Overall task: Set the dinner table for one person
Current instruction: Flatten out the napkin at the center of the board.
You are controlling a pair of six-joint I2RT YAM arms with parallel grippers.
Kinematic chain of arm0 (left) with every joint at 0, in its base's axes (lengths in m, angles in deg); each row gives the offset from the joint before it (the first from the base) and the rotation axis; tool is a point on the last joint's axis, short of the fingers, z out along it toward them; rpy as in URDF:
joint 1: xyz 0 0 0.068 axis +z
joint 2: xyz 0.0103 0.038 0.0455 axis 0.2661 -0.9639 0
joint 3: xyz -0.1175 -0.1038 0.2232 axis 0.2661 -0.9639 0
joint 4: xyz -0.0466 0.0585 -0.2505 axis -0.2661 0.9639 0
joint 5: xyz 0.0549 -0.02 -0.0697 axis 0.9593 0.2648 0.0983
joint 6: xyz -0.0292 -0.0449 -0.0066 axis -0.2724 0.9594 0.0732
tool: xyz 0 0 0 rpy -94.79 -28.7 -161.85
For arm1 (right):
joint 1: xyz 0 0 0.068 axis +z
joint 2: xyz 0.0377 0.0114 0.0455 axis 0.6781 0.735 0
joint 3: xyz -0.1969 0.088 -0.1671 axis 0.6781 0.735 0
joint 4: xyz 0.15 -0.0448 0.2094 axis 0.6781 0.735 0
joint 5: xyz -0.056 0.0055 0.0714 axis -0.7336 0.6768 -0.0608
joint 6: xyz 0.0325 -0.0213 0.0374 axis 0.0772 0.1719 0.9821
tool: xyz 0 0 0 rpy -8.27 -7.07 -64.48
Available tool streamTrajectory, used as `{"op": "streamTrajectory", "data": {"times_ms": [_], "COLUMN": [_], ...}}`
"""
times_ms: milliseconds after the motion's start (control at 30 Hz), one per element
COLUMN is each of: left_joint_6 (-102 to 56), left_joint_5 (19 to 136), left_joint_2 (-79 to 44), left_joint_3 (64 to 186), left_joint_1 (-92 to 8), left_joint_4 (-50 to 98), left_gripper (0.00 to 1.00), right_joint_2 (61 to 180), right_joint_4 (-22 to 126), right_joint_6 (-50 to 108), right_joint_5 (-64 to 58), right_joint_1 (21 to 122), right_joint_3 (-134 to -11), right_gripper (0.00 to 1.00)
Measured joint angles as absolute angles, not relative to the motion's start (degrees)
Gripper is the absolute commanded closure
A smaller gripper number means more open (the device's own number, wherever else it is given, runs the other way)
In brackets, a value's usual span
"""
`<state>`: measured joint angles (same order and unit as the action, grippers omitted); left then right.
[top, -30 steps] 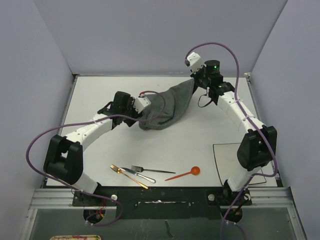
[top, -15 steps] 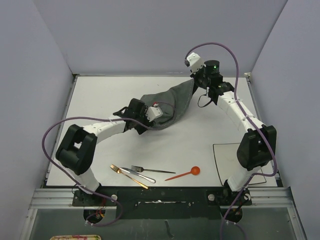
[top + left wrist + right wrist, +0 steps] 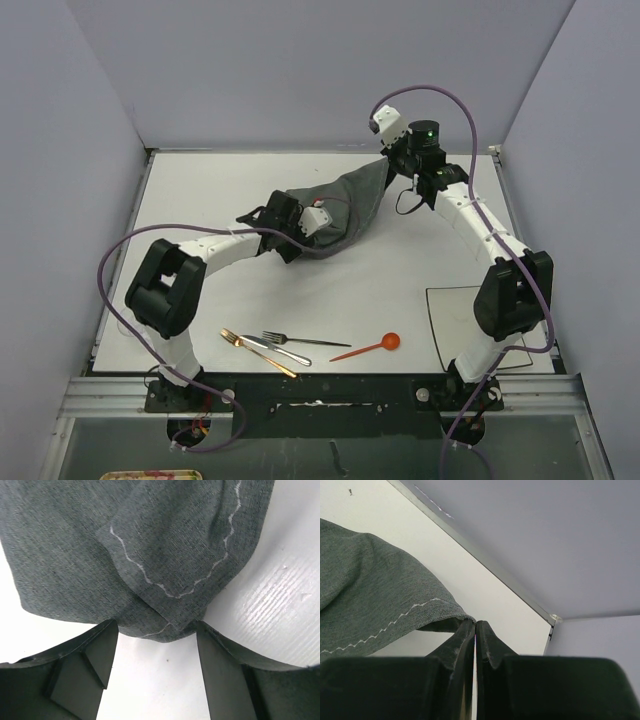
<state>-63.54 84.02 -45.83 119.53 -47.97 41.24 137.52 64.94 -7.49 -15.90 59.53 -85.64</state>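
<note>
Right between the fingers of the left gripper (image 3: pixel 154 630), a folded edge of the dark grey placemat (image 3: pixel 150 540) is poking in. The jaws are standing wide apart though and aren't squeezing anything, so that one's let go. The right gripper (image 3: pixel 475 625) is doing the opposite: its fingers are pressing tight together on a corner of the placemat and holding it up near the table's far right corner. The rest of the cloth is sagging down and bunching toward the middle of the far half, with wavy white stitching showing along the hem.

The dinner table (image 3: pixel 200 190) is sitting under all of it, looking like one big flat matte white rectangle.

The left arm (image 3: pixel 215 250) is reaching low from the near left corner, bending at the elbow and stretching across to the cloth. The right arm (image 3: pixel 480 225) is arching up high from the near right corner toward the far edge.

A gold fork (image 3: pixel 255 352), a silver fork (image 3: pixel 305 341) and an orange spoon (image 3: pixel 368 348) are lying along the near edge, and an off-white plate (image 3: pixel 455 330) is sitting by the near right corner.
</note>
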Motion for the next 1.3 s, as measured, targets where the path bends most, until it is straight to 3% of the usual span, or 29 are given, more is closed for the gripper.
{"op": "streamTrajectory", "data": {"times_ms": [567,1300], "left_joint_6": [-59.95,-58.18], "left_joint_5": [83.74,81.36], "left_joint_2": [-51.34,-52.0], "left_joint_3": [126.13,128.45], "left_joint_1": [-46.74,-47.01], "left_joint_4": [49.26,52.08], "left_gripper": [0.31,0.4], "right_joint_2": [137.52,137.52], "right_joint_4": [65.0,66.23], "right_joint_6": [-7.53,-7.34], "right_joint_5": [-15.86,-15.68], "right_joint_1": [59.49,59.49], "right_joint_3": [-85.64,-85.64], "right_gripper": [1.0,1.0]}}
